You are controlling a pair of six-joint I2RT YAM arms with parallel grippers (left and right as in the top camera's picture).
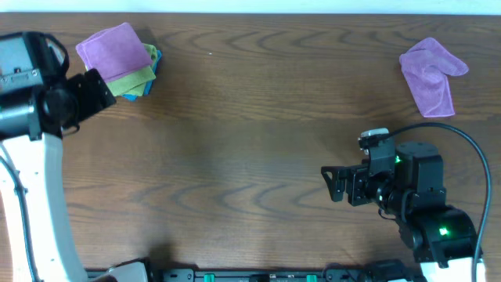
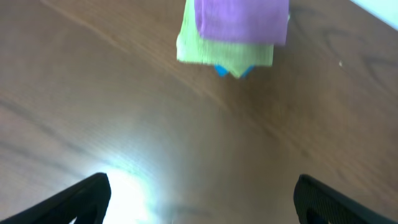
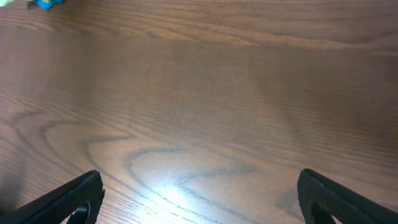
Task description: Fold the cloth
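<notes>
Two purple cloths show on your table (image 1: 250, 125); only one is loose. Loose purple cloth (image 1: 430, 74): rumpled, uneven in outline, one lobe thrown out to the side, no clean edge. Folded purple cloth (image 1: 116, 48): squared off, lying on top of a green cloth (image 1: 133, 78) with a blue cloth (image 1: 155, 59) showing beneath, the three making one stack.

Right claw (image 1: 333, 184): fingers spread wide, nothing between them, bare wood below. The loose purple cloth lies well apart from it, farther out from the robot and off to the claw's right, behind the way its fingertips point. Your right wrist camera does not catch it; an edge of the blue and green cloths, far ahead and to the left of that claw, is all the cloth it shows.

Left claw (image 2: 202, 202): released likewise, fingers wide, empty. The stack sits ahead of it, roughly centred between the two fingers and apart from both. The loose purple cloth is well apart from this claw, across the table to its right.
</notes>
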